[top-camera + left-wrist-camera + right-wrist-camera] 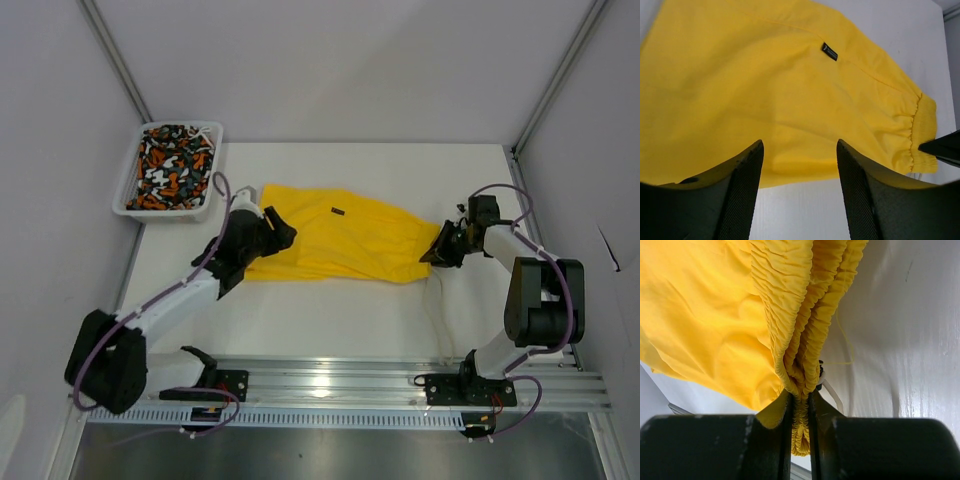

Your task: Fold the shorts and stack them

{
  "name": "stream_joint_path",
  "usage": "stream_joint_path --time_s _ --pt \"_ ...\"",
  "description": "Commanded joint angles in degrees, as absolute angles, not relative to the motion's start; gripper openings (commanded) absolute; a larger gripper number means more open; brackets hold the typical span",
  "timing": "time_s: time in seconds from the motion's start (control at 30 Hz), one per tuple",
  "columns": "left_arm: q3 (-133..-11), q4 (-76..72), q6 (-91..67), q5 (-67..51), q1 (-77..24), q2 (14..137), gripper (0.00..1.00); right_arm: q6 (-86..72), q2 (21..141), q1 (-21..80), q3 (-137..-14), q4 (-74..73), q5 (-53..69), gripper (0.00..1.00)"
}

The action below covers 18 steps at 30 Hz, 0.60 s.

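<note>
Within right pincer (799, 406), yellow shorts (705, 325)

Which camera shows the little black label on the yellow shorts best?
The left wrist view: the black label sits large and sharp on the yellow shorts. The top external view shows the label only as a tiny dark mark. The right wrist view shows just the bunched waistband, no label.

A robotics lab cell: plain panels (330, 60) wall a white table (330, 315); left arm (170, 300), right arm (545, 290) bolted on its near-edge rail (330, 383).
</note>
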State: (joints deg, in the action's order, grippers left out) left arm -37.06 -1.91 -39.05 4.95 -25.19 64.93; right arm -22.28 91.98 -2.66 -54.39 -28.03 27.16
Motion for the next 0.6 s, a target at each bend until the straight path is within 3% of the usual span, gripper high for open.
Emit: stream_joint_path --time_s 0.0,0.3,0.57 --pt "-42.4 -9.7 -42.1 6.6 -29.3 74.2 0.61 -22.4 89.0 -2.5 -53.5 -29.4 26.3 0.0" --pt "-50.9 -21.1 -48.0 3.1 -33.8 95.4 0.5 -22.5 84.2 -1.2 -54.5 -33.2 25.6 0.0" --pt "-51.9 -26.5 -49.1 -0.5 -37.4 103.4 0.34 -22.7 81.7 -0.2 -57.8 -36.4 25.0 0.0"
